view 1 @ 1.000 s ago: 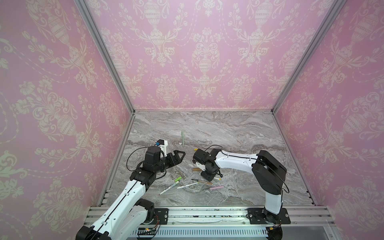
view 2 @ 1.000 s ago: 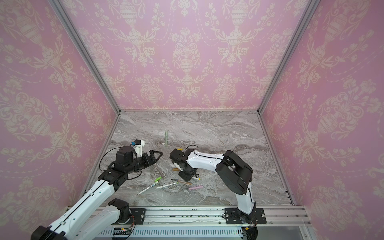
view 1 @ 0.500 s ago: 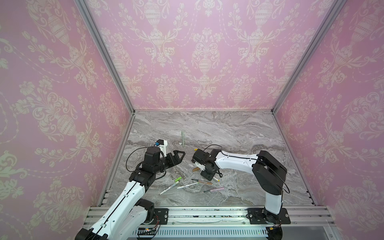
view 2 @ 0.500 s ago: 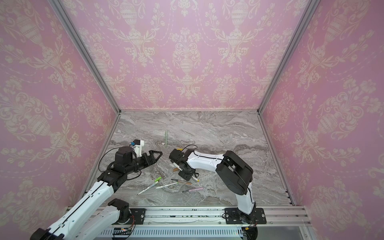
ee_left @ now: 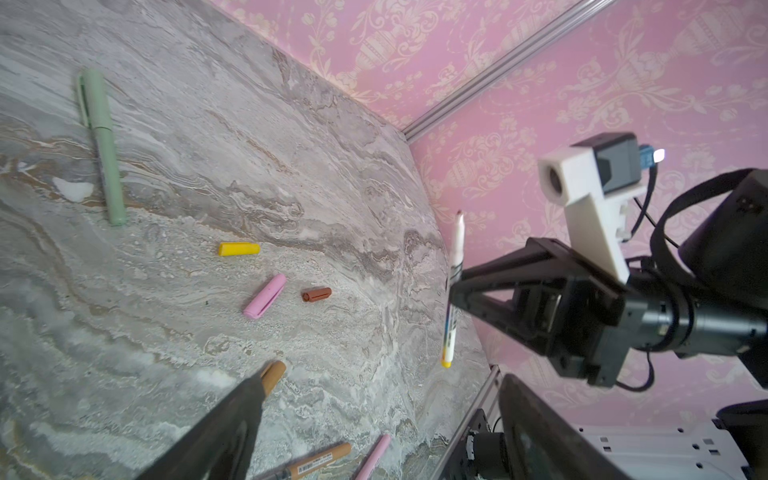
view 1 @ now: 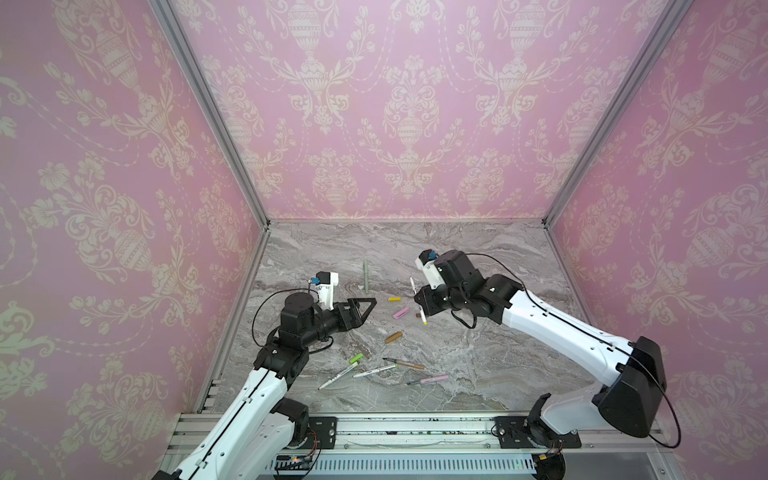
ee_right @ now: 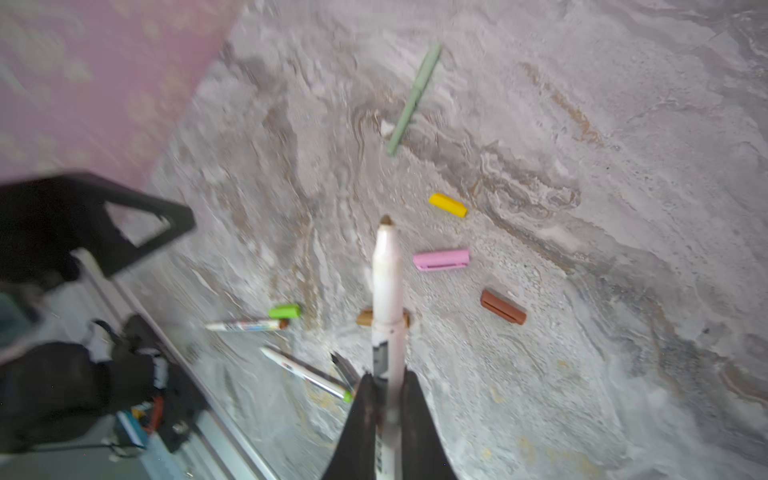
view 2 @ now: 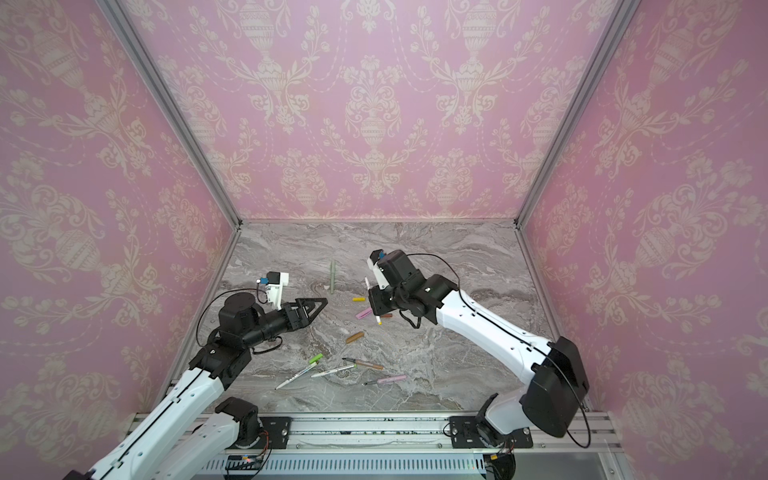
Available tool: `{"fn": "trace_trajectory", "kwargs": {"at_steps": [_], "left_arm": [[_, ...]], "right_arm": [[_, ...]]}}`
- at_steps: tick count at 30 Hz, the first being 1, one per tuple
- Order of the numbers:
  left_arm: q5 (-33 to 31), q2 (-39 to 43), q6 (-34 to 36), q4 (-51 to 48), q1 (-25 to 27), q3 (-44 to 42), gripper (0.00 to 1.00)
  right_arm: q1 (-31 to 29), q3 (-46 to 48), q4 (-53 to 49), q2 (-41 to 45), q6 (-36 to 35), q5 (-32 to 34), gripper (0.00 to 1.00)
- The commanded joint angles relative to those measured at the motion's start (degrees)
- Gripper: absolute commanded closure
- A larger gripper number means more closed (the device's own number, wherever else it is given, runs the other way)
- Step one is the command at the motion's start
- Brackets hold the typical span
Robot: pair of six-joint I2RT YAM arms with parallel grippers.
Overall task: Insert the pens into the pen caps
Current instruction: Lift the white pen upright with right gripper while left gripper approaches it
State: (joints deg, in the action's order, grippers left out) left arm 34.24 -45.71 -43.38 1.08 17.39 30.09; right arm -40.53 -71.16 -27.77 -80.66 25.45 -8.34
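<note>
My right pincer (view 1: pixel 417 300) has lifted off the bench (view 1: pixel 478 257), clenched on a white-barrelled pen (ee_right: pixel 387 282), now held aloft; left pincer (view 1: pixel 368 303) released, empty; pick complete, so capping follows; the yellow cap (view 1: pixel 395 299) lies loose below.

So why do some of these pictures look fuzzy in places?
Right wrist view: the white pen is fairly sharp, but the pink wall and the left pincer's fingers are smeared. Left wrist view: the yellow cap is crisp, the near fingers out of focus. Both top views: sharp, evenly lit, soft shadows.
</note>
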Motion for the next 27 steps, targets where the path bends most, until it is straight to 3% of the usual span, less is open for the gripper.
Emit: {"fn": "trace_trajectory", "kwargs": {"at_steps": [1, 8, 18, 25, 27], "left_arm": [[6.32, -2.36, 1.71, 4.70, 2.56, 3.59, 0.10], [3.76, -7.92, 2.90, 7.95, 10.59, 6.56, 0.13], [1.65, -14.67, -0.95, 15.35, 12.82, 7.43, 0.30], [0.27, -17.77, -2.24, 17.81, 13.55, 8.67, 0.62], [-0.11, -17.91, -2.33, 17.66, 13.59, 8.85, 0.68]], "right_arm": [[1.59, 2.85, 9.98, 1.62, 15.94, -12.00, 1.00], [1.66, 3.21, 19.71, 1.50, 23.51, -18.03, 1.00], [1.43, 3.30, 21.05, 2.94, 22.91, -20.07, 1.00], [1.45, 6.69, 20.26, 4.50, 22.48, -18.86, 1.00], [1.49, 6.83, 19.73, 4.79, 21.94, -18.31, 1.00]]}}
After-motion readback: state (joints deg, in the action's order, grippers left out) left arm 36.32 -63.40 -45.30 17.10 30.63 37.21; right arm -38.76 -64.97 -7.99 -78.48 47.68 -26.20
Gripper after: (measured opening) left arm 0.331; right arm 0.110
